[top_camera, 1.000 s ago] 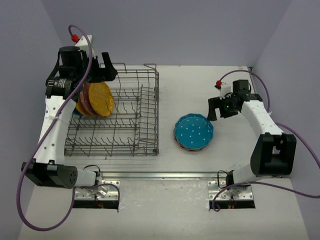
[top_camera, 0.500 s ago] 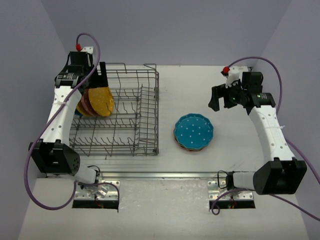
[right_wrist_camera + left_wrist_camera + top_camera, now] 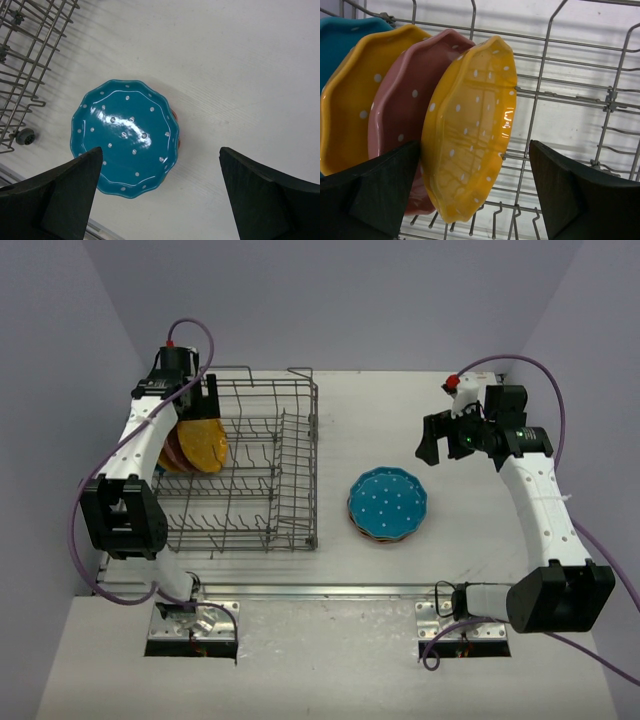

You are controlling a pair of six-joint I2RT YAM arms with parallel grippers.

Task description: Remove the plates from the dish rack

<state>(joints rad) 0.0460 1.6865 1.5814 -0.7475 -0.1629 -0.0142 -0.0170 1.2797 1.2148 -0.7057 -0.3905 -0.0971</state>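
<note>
Nothing readable here tbh. The plates only carry plain white dots, and I can't spot any lettering on the dish rack or tabletop.

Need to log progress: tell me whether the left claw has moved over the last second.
Yes. The left claw came off the dish rack's far rail toward the near side, now over the orange-yellow plate.

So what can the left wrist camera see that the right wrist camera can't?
Only the left wrist view shows plates standing on edge: a front yellow plate, a pink plate, a second yellow plate and a teal plate. Only the right wrist view shows the blue plate lying flat, stacked, on the white table. Both show the wire rack.
</note>
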